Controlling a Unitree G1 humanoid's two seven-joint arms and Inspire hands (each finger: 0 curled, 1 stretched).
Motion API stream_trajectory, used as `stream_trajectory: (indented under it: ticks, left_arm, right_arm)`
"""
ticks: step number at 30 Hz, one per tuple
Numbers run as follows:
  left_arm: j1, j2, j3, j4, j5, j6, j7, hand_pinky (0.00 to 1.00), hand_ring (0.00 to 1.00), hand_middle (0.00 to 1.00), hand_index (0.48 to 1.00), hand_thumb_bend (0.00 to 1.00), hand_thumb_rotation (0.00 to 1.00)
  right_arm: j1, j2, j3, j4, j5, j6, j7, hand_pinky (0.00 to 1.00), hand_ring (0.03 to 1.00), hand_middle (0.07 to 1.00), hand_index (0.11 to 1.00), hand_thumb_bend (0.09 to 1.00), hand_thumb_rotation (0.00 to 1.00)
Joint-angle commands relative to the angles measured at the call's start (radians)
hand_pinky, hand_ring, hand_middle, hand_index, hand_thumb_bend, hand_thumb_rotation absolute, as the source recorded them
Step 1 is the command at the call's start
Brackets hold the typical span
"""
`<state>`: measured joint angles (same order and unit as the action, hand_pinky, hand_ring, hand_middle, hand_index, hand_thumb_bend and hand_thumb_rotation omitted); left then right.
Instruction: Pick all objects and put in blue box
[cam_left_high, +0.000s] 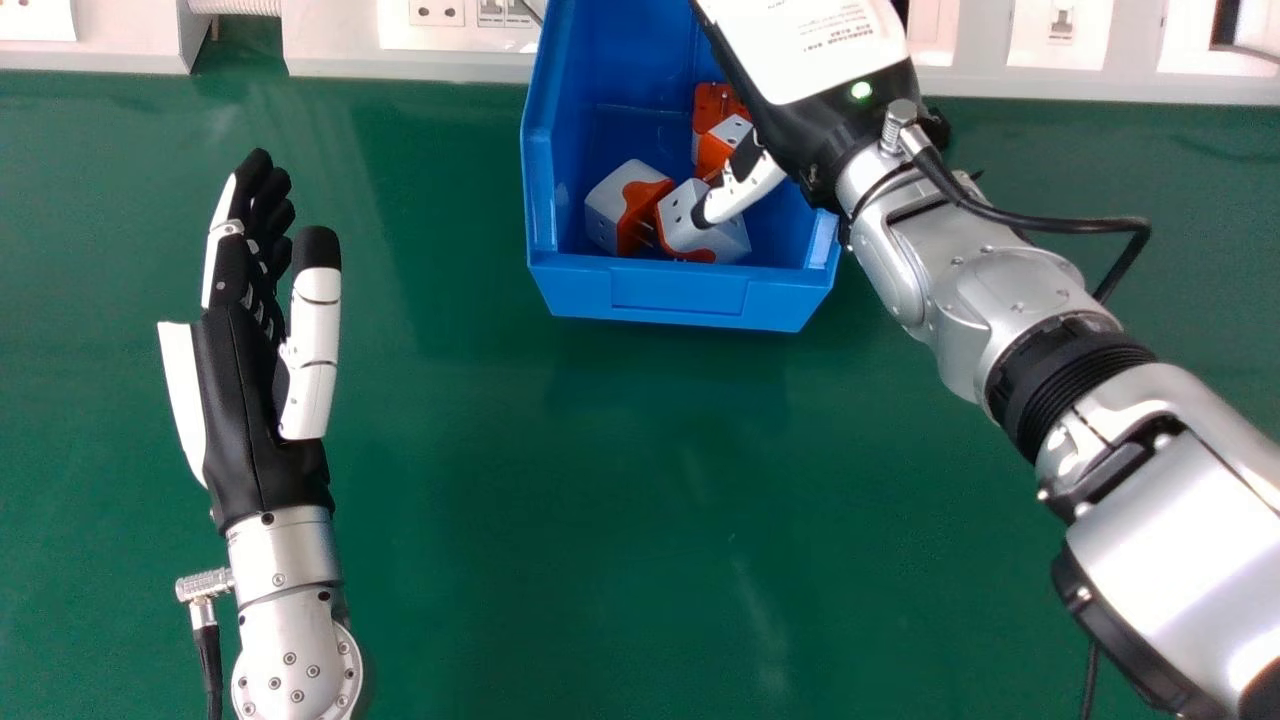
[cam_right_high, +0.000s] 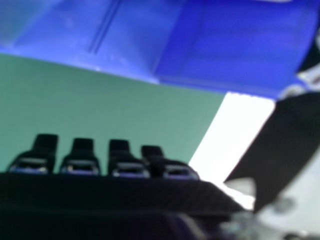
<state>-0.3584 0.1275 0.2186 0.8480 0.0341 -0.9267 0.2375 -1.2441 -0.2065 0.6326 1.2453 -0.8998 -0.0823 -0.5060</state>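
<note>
While left fingers (cam_left_high: 262, 205) extend, right fingers (cam_left_high: 745, 189) hang open.

White socket panels (cam_left_high: 1060, 38) line the green tabletop's (cam_left_high: 620, 520) far edge.

A smooth green tabletop (cam_left_high: 520, 500) is stretching across the head view, catching faint pale streaks of light in its nearer part. A blue open-topped box (cam_left_high: 650, 295) is resting directly on it, sitting at the far side, around the middle of the view's width. The box is standing upright, its short wall facing the robot, its far part running out past the view's top edge. White socket trunking (cam_left_high: 390, 64) is lining the tabletop's far edge, leaving a narrow gap toward the left.
</note>
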Motion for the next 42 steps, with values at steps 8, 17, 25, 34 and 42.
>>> stream_trajectory:
  ticks: [8, 17, 25, 34, 42]
  left_arm:
    - [0.036, -0.007, -0.004, -0.027, 0.010, -0.025, 0.003, 0.92, 0.90, 0.90, 0.879, 0.65, 0.82]
    - [0.073, -0.024, -0.022, -0.071, 0.013, -0.001, -0.007, 0.92, 0.90, 0.90, 0.881, 0.66, 0.83]
    - [0.091, -0.038, -0.037, -0.102, -0.008, 0.020, -0.051, 0.92, 0.91, 0.91, 0.893, 0.66, 0.83]
    - [0.107, -0.051, -0.050, -0.142, -0.015, 0.046, -0.074, 0.92, 0.92, 0.92, 0.889, 0.68, 0.83]
    - [0.111, -0.059, -0.060, -0.138, 0.005, 0.035, -0.073, 0.92, 0.92, 0.92, 0.887, 0.69, 0.83]
  right_arm:
    - [0.335, -0.089, -0.250, -0.346, 0.237, -0.337, -0.332, 1.00, 1.000, 1.000, 0.999, 1.000, 0.40]
    - [0.833, 0.142, -0.409, -0.690, 0.520, -0.516, -0.298, 0.99, 1.000, 1.000, 1.000, 0.955, 0.52]
    - [1.111, 0.293, -0.332, -0.680, 0.492, -0.605, -0.250, 0.94, 0.988, 0.993, 0.989, 0.895, 0.65]
    - [1.115, 0.277, -0.366, -0.732, 0.419, -0.597, -0.242, 0.89, 0.981, 0.997, 0.995, 0.796, 0.86]
    - [1.126, 0.280, -0.371, -0.747, 0.402, -0.579, -0.217, 0.88, 0.980, 0.999, 0.999, 0.758, 0.95]
